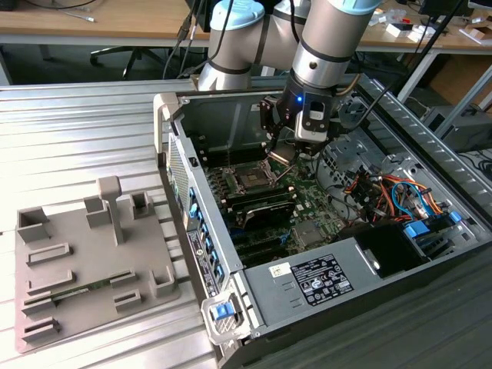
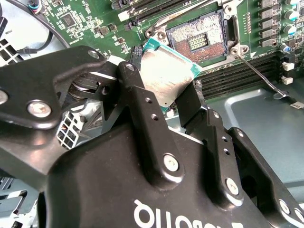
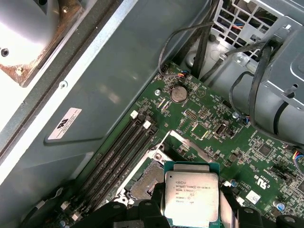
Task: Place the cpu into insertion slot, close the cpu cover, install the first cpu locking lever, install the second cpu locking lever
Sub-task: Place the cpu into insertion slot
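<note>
Grey-metal-topped, green-edged thin square cpu (image 1: 282,154) pinched between the black jaws of the silver-and-blue robot arm (image 1: 323,46). Held tilted inside the open dark computer case (image 1: 223,115), above and just beside the square open socket (image 1: 252,178) on the green motherboard (image 1: 307,223). Not yet seated, judging by the gap. Grasp by opposite edges presumably chosen to leave the underside free for lowering. Grey plastic fixture tray (image 1: 84,254) well apart on the ribbed metal worktop (image 1: 77,131), at the exterior view's left.

Second wrist view: two black fingers (image 2: 142,109) closed on opposite sides of the cpu (image 2: 166,76), the chip just short of the socket (image 2: 197,40), whose contact field lies bare. Thin steel locking lever (image 2: 259,71) swung out sideways from the socket corner, likely to keep the way in unobstructed.

First wrist view: cpu (image 3: 191,194) metal face up, socket (image 3: 149,183) just beside it. Thin silver cover frame (image 3: 176,137) apparently raised off the socket. Long black memory slots (image 3: 118,152), round coin battery (image 3: 178,92) and black cables (image 3: 209,42) close around, none between chip and socket.
</note>
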Robot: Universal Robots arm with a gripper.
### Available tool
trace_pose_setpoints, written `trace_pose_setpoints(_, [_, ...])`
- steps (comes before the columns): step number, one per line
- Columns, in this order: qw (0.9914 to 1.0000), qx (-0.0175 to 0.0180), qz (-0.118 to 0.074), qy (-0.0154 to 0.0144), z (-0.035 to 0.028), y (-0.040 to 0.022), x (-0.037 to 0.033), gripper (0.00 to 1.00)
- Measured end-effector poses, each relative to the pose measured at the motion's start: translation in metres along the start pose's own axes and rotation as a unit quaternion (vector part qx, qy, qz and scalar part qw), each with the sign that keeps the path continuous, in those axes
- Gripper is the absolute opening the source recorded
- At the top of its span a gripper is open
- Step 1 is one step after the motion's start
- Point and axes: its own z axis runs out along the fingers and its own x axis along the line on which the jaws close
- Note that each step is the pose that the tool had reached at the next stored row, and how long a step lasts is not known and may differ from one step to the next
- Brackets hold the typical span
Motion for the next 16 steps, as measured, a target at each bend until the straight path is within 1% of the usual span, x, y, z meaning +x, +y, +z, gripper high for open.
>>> trace_pose_setpoints(16, [0.99998, 0.0, 0.006, -0.0004, 0.0003, 0.0, 0.0, 0.54])
